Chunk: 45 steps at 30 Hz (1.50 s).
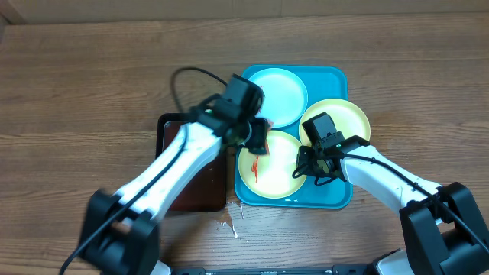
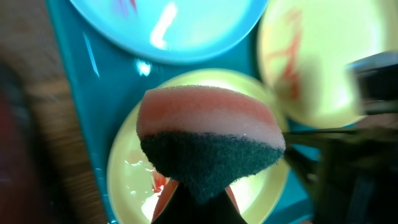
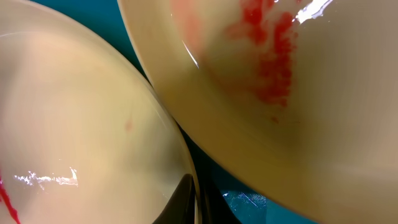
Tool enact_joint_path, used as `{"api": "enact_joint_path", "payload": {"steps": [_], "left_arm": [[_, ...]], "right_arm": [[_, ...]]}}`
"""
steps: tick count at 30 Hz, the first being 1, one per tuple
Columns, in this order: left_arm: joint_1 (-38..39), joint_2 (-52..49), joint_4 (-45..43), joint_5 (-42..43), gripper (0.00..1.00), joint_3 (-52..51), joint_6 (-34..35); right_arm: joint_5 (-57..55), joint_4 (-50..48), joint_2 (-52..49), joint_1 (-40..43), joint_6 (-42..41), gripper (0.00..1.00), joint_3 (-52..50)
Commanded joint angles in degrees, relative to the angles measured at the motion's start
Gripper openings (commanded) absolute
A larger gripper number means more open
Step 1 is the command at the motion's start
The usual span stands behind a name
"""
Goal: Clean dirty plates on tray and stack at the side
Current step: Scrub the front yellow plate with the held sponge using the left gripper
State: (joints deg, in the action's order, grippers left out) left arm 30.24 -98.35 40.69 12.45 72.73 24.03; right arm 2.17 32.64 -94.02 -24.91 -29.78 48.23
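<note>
Right wrist view is too close to show whole shapes. It shows only the glossy curves of two yellow-green plates and two dark fingers at the rim of the front plate. The right gripper is closed, pinching that rim. The left wrist view is blurred at its edges. The left gripper is clamped on a sponge, which has pink foam above a coarse dark green scouring layer and hides much of the red-streaked front plate.

All three round, shallow plates lie on the blue tray. The light blue plate is at the back and the right plate overhangs the rim. The left arm covers part of a black tray on the wood-grain table.
</note>
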Motion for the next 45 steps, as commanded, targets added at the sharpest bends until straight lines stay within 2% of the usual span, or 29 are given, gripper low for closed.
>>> {"api": "enact_joint_path", "payload": {"steps": [1, 8, 11, 14, 16, 19, 25, 30, 35, 38, 43, 45], "left_arm": [[0.0, -5.95, -0.04, 0.33, 0.04, 0.57, 3.19], [-0.48, -13.86, 0.94, 2.78, 0.04, 2.78, -2.89], [-0.55, -15.28, 3.13, 1.33, 0.04, 5.35, -2.71], [-0.48, -16.94, 2.97, 1.81, 0.04, 5.66, 1.33], [-0.48, -18.14, 2.91, 4.68, 0.04, 5.9, 2.47], [-0.59, -19.74, 1.11, 14.05, 0.04, 5.92, 3.87], [0.46, -22.32, 2.4, 20.33, 0.04, 5.92, 5.42], [-0.72, -22.18, 8.9, 13.73, 0.04, 7.02, 6.03], [-2.6, -22.18, 18.82, -3.28, 0.04, 10.97, 5.97], [-2.54, -22.18, 20.06, -10.82, 0.04, 11.3, 5.53], [-2.32, -22.18, 19.93, -10.62, 0.04, 12.02, 4.68], [-2.32, -22.18, 19.17, -5.81, 0.04, 12.92, 4.04]], "right_arm": [[-4.68, 0.66, -1.05, 0.22, -0.87, 0.04, -0.5], [-3.37, 0.61, -1.05, 0.22, -0.9, 0.04, -0.5], [-3.37, 0.61, -1.05, 0.22, -0.9, 0.04, -0.5], [-3.41, 0.66, -1.05, 0.22, -0.87, 0.04, -0.5], [-3.41, 0.83, -1.05, 0.22, -0.46, 0.04, -0.5], [-3.41, 0.83, -1.05, 0.22, -0.46, 0.04, -0.5], [-3.41, 0.98, -1.05, 0.22, -0.46, 0.04, -0.52], [-3.39, 1.03, -1.05, 0.22, -0.46, 0.04, -0.52], [-3.39, 0.94, -1.05, 0.22, -0.48, 0.04, -0.52], [-3.39, 0.87, -1.05, 0.22, -0.48, 0.04, -0.5], [-3.41, 0.87, -1.05, 0.22, -0.48, 0.04, -0.52], [-3.39, 0.85, -1.05, 0.22, -0.48, 0.04, -0.52]]}}
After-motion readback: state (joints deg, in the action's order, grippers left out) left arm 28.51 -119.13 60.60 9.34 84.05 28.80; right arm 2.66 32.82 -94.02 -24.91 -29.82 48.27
